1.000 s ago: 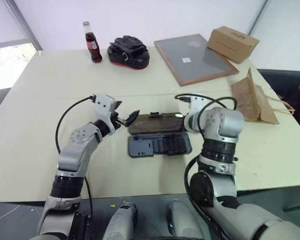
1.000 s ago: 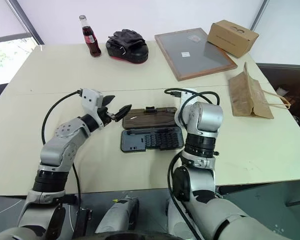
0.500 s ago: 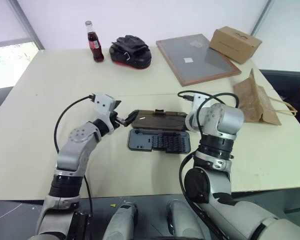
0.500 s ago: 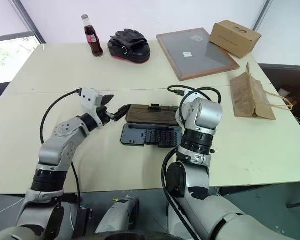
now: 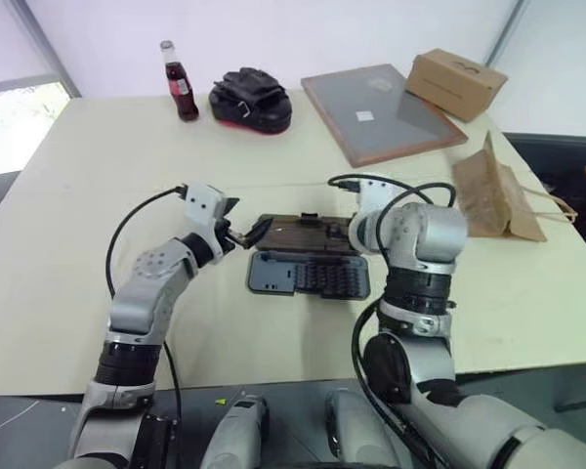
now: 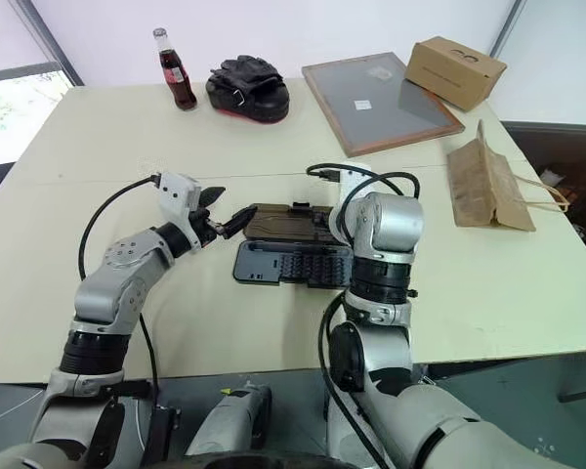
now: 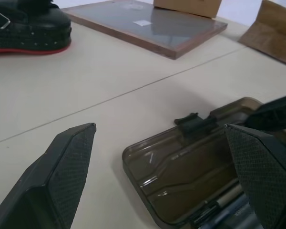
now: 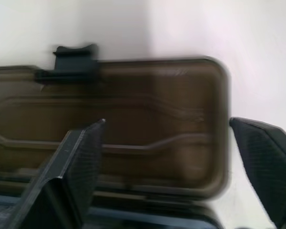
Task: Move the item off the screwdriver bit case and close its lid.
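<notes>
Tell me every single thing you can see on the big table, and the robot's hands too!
Pale cream table: one, under everything.
Oblong dark grey plastic screwdriver bit case: one, middle of the table, open, rows of bits showing.
Smoky brown see-through lid: one, hinged to the case, folded fully open, black latch tab on its far edge.
Creased brown paper bag with loop handles: one, right side, well clear of the case.
Brown cardboard box: one, far right corner.
Grey board in a wooden frame: one, far side, beside the box.
Black-and-red bundle: one, far side.
Glass bottle of dark drink: one, upright, left of the bundle.
Left gripper: black fingers open, at the lid's left end.
Right gripper: black fingers open, over the lid.
</notes>
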Controlling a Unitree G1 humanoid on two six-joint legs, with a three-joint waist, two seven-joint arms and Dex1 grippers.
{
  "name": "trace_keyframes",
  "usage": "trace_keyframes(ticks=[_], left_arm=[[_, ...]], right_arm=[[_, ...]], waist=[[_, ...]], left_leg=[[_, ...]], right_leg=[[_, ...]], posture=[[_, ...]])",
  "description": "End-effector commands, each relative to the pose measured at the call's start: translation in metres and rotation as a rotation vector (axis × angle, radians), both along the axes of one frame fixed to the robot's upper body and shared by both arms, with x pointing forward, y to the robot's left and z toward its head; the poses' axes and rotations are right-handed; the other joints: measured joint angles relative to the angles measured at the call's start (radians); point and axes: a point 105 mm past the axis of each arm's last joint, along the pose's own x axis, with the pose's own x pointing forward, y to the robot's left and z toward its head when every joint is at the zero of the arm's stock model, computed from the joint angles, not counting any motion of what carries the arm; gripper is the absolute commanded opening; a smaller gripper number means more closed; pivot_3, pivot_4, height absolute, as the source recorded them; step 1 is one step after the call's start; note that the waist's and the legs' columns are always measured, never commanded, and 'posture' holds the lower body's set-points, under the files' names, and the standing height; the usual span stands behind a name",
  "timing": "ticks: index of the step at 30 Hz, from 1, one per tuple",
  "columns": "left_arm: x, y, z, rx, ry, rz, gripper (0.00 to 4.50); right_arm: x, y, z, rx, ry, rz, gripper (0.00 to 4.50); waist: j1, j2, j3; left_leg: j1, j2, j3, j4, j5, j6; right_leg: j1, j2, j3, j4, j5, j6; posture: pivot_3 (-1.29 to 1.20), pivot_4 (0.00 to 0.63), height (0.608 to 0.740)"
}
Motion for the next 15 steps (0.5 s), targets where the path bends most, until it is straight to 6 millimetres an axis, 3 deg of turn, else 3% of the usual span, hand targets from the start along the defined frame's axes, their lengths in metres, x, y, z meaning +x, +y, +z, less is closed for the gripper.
trace_keyframes(ticks=[1,9,15], left_arm=[[-0.012,0.0,0.026,-0.021,-0.061,-0.091,4.5],[-0.038,-0.007,0.024,0.063,-0.009,-0.312,4.5],[-0.054,-0.008,0.0,0.164,0.074,-0.432,4.5]], right_arm=[[0.002,0.013,0.042,0.009,-0.249,0.191,4.43],[0.012,0.0,0.061,-0.07,-0.439,0.361,4.43],[0.019,-0.003,0.061,-0.183,-0.505,0.476,4.43]], waist=[[-0.001,0.0,0.0],[-0.004,0.0,0.001],[-0.003,0.0,0.001]], left_leg=[[0.0,0.0,0.0,0.0,0.0,0.0],[0.0,0.0,0.001,-0.001,0.0,0.0],[0.0,0.001,0.001,-0.001,0.0,0.0]], right_leg=[[0.0,0.0,0.0,0.0,0.0,0.0],[0.0,0.001,0.0,0.0,0.0,0.0],[0.0,0.0,0.0,-0.001,0.0,0.0]], posture=[[0.0,0.15,0.74],[0.0,0.15,0.74],[0.0,0.15,0.74]])
